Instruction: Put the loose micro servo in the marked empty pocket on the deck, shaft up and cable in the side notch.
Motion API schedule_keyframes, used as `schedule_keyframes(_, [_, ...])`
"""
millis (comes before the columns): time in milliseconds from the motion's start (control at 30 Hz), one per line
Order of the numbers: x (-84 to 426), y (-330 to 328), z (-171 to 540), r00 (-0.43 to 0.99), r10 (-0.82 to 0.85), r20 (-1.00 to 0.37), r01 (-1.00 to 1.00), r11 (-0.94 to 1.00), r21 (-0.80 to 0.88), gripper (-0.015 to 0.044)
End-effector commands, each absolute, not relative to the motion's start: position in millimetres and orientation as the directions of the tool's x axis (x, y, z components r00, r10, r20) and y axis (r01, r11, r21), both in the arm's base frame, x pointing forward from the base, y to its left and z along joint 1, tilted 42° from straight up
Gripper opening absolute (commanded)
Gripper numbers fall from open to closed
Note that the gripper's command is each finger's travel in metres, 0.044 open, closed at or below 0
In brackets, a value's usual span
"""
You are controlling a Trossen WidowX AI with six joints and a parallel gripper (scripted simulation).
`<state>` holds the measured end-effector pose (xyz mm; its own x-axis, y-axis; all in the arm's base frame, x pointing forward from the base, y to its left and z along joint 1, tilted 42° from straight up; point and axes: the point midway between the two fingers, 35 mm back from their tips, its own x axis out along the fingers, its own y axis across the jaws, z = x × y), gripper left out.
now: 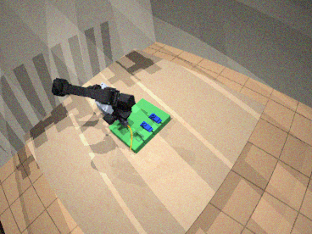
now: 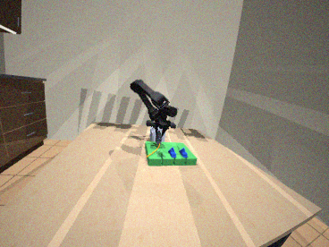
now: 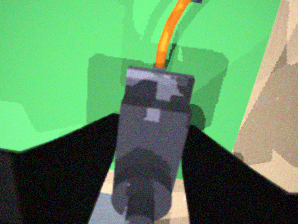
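The micro servo (image 3: 154, 135) (image 1: 124, 123) is a dark grey block held between the fingers of my gripper (image 3: 152, 128) (image 1: 123, 122) (image 2: 158, 141), which is shut on it. In the wrist view its round boss and shaft are at the lower end, towards the camera. Its orange cable (image 3: 167, 37) (image 1: 131, 137) (image 2: 155, 153) leaves the opposite end and curves over the green deck (image 3: 45, 45) (image 1: 142, 106) (image 2: 179, 162). Servo and gripper are over the deck's corner area; the exact height is hard to tell. The marked pocket (image 1: 138, 135) (image 2: 161, 155) shows small and dark beside them and is outside the wrist view.
Two blue servos (image 1: 147, 126) (image 1: 155, 118) (image 2: 172, 153) (image 2: 183, 153) sit in the deck in a row with the pocket. The deck lies on the wooden table (image 1: 169, 169) (image 2: 156, 201). The pale arm base (image 2: 156, 134) (image 1: 103, 103) stands just behind the deck.
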<state>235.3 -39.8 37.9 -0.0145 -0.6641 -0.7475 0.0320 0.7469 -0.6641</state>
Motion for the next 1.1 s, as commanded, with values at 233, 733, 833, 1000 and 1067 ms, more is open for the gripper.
schedule_keyframes(233, [260.7,-40.7,38.7,-0.014,-0.666,-0.746,0.016,0.745,-0.666,0.0000])
schedule_keyframes(733, [320.5,-42.2,39.4,-0.011,-0.666,-0.746,0.019,0.745,-0.666,0.0000])
schedule_keyframes(833, [331.7,-42.4,39.6,-0.011,-0.666,-0.746,0.019,0.745,-0.666,0.0000])
schedule_keyframes(1000, [344.4,-42.8,39.9,-0.010,-0.666,-0.746,0.020,0.745,-0.666,0.0000])
schedule_keyframes(1067, [344.4,-42.9,39.7,-0.010,-0.666,-0.746,0.020,0.745,-0.666,0.0000])
